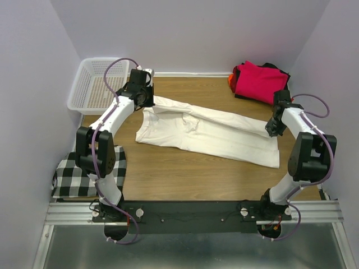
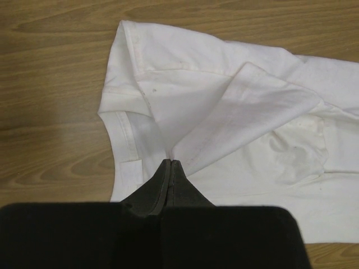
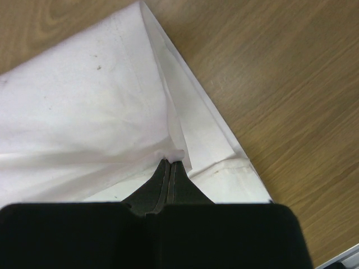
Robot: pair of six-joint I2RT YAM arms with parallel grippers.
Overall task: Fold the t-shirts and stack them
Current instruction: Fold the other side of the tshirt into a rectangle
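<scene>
The cream t-shirt [image 1: 216, 134] lies across the middle of the wooden table, partly folded lengthwise. My left gripper [image 1: 147, 101] is shut on a pinch of its fabric near the collar and sleeve [image 2: 185, 106]; the gripper's tips [image 2: 170, 163] meet on the cloth. My right gripper [image 1: 271, 130] is shut on the shirt's hem end [image 3: 112, 101], tips [image 3: 171, 162] pinching a lifted fold. A folded magenta-red shirt [image 1: 259, 82] lies on a black one [image 1: 280, 69] at the back right, with an orange edge [image 1: 231, 79] showing.
A white mesh basket [image 1: 95, 85] stands at the back left. A black-and-white checked cloth [image 1: 73, 174] lies at the left front edge. Bare wood [image 1: 185, 174] runs in front of the shirt. Walls close in on both sides.
</scene>
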